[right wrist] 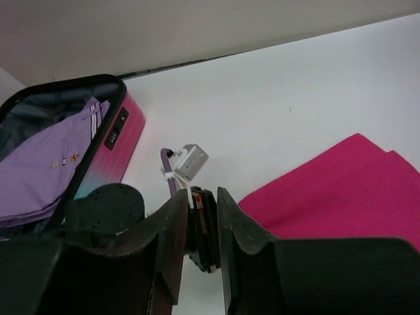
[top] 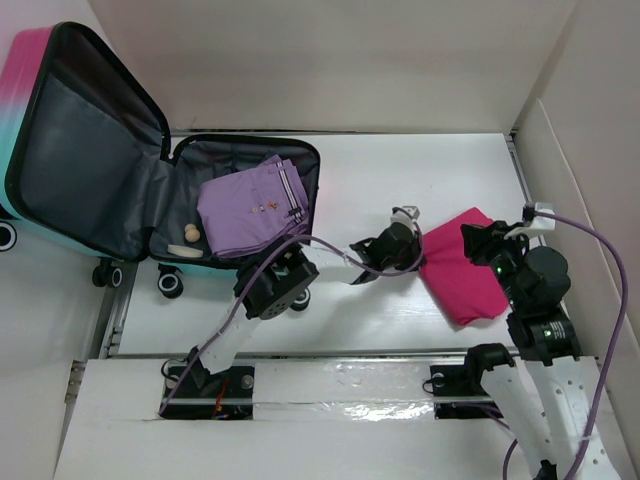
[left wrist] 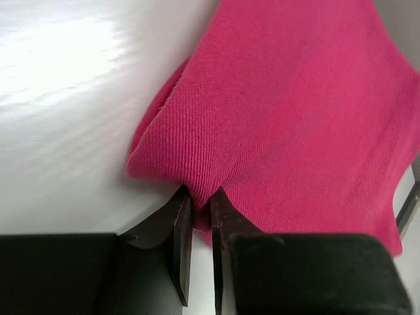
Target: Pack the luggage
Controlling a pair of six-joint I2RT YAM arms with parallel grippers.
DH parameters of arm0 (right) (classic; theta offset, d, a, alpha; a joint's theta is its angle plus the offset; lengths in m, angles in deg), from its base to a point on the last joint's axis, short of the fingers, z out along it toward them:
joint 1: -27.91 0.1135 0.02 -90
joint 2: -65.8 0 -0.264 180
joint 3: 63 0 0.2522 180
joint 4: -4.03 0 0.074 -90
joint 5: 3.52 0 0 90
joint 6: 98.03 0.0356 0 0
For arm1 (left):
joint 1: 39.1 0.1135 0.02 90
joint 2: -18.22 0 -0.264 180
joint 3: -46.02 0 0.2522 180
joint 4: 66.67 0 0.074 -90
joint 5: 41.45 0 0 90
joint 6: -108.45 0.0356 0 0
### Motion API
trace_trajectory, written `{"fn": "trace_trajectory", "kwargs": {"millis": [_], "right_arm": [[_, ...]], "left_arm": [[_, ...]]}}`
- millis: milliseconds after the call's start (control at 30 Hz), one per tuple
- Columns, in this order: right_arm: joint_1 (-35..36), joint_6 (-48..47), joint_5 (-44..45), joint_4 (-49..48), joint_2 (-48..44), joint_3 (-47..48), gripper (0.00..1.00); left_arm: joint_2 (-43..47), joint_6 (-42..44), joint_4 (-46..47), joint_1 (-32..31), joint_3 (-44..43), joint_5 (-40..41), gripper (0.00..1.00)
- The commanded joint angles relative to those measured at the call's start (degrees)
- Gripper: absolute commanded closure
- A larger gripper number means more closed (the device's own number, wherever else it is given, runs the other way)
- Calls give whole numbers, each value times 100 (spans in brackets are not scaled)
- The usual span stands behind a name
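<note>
Left fingers [left wrist: 182, 236]: drawn narrow, with the tips closed on a folded edge of a magenta cloth [left wrist: 295, 118]. The pinch is made at the cloth's left edge.

Right fingers [right wrist: 167, 243]: set with a narrow gap and nothing is seen between them. They are placed at the cloth's right side. The cloth is not touched.

The cloth is laid flat on the white desk [top: 420, 170], right of centre.

The luggage [top: 90, 160] is found at the far left of the desk, well apart from both pairs of fingers and to their left. It is opened out: the lid is stood up at the left with its grey lining shown, and the base is laid flat. A folded purple shirt [top: 250, 205] is held in the base.
</note>
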Motion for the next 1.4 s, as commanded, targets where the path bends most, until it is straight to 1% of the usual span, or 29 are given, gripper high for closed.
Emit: {"fn": "trace_trajectory", "kwargs": {"millis": [0,67,133,167,233,267,300,333,367,433,500,667,767,833,1000,1100,1167,1200,1233,1267,1300,1367], "right_arm": [[-30,-51,-246,-434,21,-146,70],[-30,-25,-281,-558,47,-216,70],[-30,1,-333,-689,179,-252,70],[-30,28,-429,-760,249,-304,70],[-30,89,-561,-952,485,-357,74],[-30,116,-684,-997,548,-366,75],[-30,133,-729,-1050,618,-384,76],[-30,160,-755,-1146,680,-401,76],[-30,177,-747,-1190,689,-410,76],[23,186,-694,-1269,698,-419,76],[75,178,-641,-1314,733,-436,76],[128,239,-737,-1542,917,-515,76],[190,274,-738,-1648,1032,-533,76],[243,248,-694,-1631,1050,-525,76],[410,169,-448,-1525,900,-472,76],[463,142,-430,-1472,874,-445,75],[515,142,-430,-1498,865,-454,75],[515,142,-456,-1507,865,-472,75],[515,160,-483,-1568,865,-507,75],[515,169,-500,-1604,865,-533,75],[567,177,-579,-1648,856,-551,75],[568,213,-667,-1788,865,-629,75]], "left_arm": [[467,-202,612,579,564,28,100],[679,-150,683,886,915,45,100],[926,-80,692,1107,1083,-7,100],[1005,-27,657,1351,1162,-16,100],[1102,131,535,1607,1111,-488,99],[1102,158,299,1722,1041,-587,93],[1111,210,227,1880,953,-657,83],[1137,307,166,1933,943,-649,55],[1163,342,87,1934,961,-614,44],[1304,395,86,1934,1127,-509,27],[1453,395,86,1934,1364,-438,24],[1709,151,182,1443,1909,79,25],[1648,-87,218,1179,1945,72,26],[1568,-298,244,1056,1954,281,27],[1068,-509,-19,949,1507,537,29],[822,-589,-46,949,1305,975,32],[698,-476,-168,949,1173,1388,37],[698,-370,-221,836,1033,1677,40],[698,-291,-248,705,979,2246,49],[698,-116,-292,703,918,2347,55],[637,-71,-327,703,787,2357,59],[575,69,-406,773,654,2287,78]]}}
